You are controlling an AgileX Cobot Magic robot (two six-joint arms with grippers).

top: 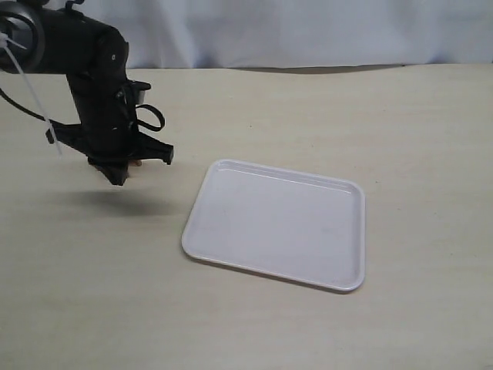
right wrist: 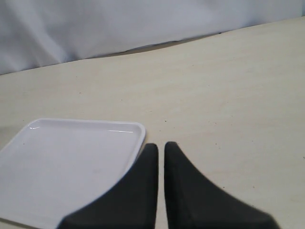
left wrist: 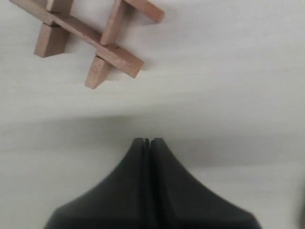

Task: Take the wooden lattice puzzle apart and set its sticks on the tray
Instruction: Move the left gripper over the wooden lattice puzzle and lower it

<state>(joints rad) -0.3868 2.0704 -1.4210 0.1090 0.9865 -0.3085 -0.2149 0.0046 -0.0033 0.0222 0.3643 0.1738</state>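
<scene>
The wooden lattice puzzle [left wrist: 102, 46] lies assembled on the table, its reddish-brown sticks still crossed; part of it runs out of the left wrist view. My left gripper [left wrist: 147, 140] hangs a short way from it, shut with nothing between the fingers. In the exterior view this gripper [top: 117, 179] points down at the far left and hides the puzzle. The white tray [top: 277, 223] lies bare in the middle of the table. My right gripper [right wrist: 161, 145] hovers well away from the tray [right wrist: 71, 157], fingers drawn to a narrow slit and holding nothing. It is outside the exterior view.
Pale wooden tabletop [top: 416, 123] stretches around the tray. A light blue cloth backdrop [top: 308, 31] closes off the far edge. The left arm's cables and a white cable tie [top: 31, 85] hang near its wrist.
</scene>
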